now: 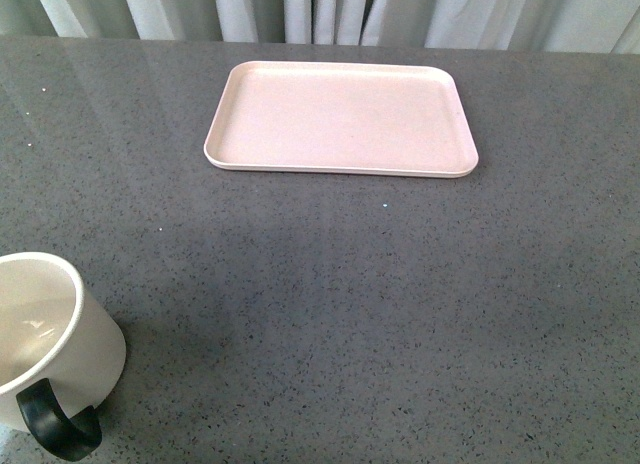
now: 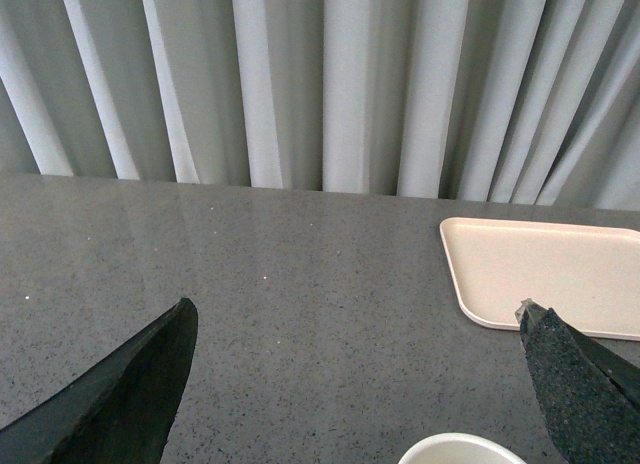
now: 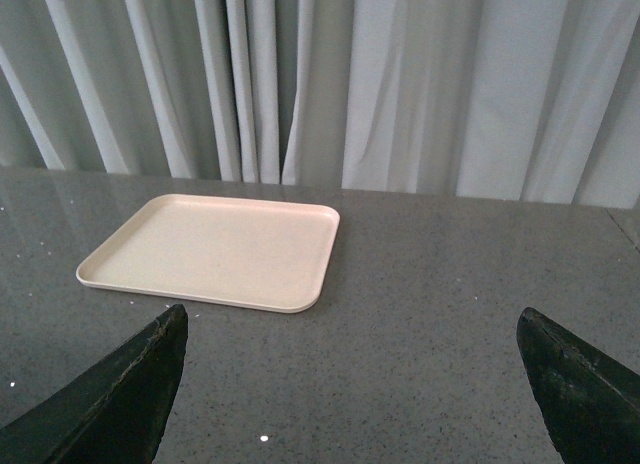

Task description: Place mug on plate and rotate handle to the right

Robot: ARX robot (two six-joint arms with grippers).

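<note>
Front view: the grey speckled countertop [image 1: 400,314] runs back to pale curtains [image 1: 300,9]. The plate [image 1: 340,119] lies far and central. The mug [image 1: 70,334] stands on the counter at my near left, well apart from the plate, with its handle [image 1: 55,429] toward me. My left gripper [image 2: 355,305] and right gripper [image 3: 352,312] both gape wide, gripping nothing.
</note>
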